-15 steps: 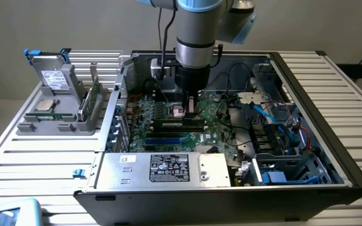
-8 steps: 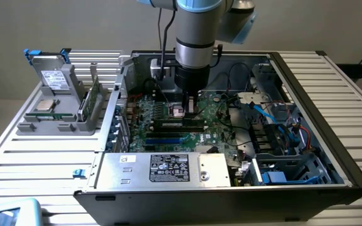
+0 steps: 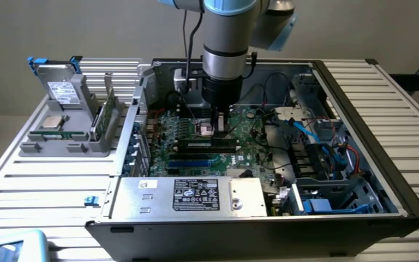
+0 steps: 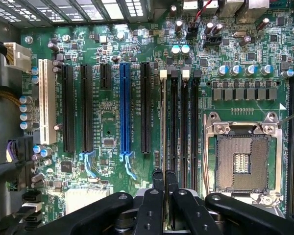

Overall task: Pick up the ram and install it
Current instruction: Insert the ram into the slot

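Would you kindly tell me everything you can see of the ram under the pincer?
The ram is a long, narrow green board stick, standing on edge across the motherboard in line with the black memory slots. From the wrist it shows edge-on, as a thin pale strip running from a white latch to the pincer, whose closed tips appear to pinch its top edge. Whether it is fully seated cannot be told.
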{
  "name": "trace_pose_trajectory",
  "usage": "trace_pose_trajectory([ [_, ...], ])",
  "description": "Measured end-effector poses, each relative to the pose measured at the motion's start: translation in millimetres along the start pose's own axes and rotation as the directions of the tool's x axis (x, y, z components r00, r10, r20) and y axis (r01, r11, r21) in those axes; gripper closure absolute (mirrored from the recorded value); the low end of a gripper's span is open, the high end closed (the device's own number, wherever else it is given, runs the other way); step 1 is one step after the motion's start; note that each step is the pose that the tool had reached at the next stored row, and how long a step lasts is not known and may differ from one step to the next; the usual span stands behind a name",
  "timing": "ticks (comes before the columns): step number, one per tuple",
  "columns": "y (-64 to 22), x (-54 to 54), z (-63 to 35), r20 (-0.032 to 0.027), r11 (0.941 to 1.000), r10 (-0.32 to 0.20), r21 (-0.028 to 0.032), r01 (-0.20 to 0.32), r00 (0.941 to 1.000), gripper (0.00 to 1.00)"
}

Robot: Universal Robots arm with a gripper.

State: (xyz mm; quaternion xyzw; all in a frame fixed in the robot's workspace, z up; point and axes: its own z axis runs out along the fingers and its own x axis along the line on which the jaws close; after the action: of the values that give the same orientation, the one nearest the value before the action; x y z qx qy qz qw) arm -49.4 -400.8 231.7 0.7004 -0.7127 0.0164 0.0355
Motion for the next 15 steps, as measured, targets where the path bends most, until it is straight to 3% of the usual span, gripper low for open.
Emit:
trace_pose_trajectory([
  [15, 1.5, -0.2, 0.7, -0.0001, 1.0000, 0.000, 0.0046, 0.000, 1.0000, 0.87],
])
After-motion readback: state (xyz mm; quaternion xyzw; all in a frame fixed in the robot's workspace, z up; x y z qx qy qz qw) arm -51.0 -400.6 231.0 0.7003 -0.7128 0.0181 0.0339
